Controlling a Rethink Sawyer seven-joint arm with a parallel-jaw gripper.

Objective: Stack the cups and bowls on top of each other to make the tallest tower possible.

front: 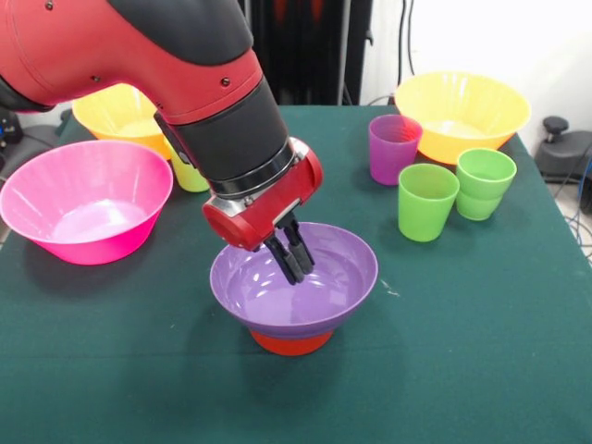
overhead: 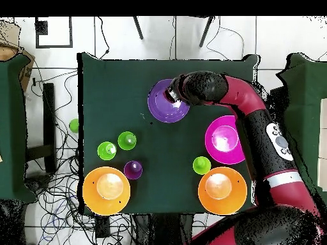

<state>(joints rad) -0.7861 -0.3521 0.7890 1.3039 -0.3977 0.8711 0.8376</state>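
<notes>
The medium purple bowl (front: 319,291) sits on the upturned small orange bowl (front: 291,343) near the table's front middle; it also shows in the overhead view (overhead: 163,108). My gripper (front: 290,262) reaches down inside the purple bowl, fingers close together and holding nothing; in the overhead view the gripper (overhead: 172,96) is over the bowl's middle. A yellow-green cup (front: 190,176) stands partly hidden behind my arm. A translucent purple cup (front: 394,148) and two green cups (front: 426,201) (front: 483,182) stand at the right.
A big pink bowl (front: 88,199) stands at the left. Two big orange-yellow bowls (front: 120,113) (front: 461,111) stand at the far left and far right. A small green thing (overhead: 74,125) lies off the table on the floor.
</notes>
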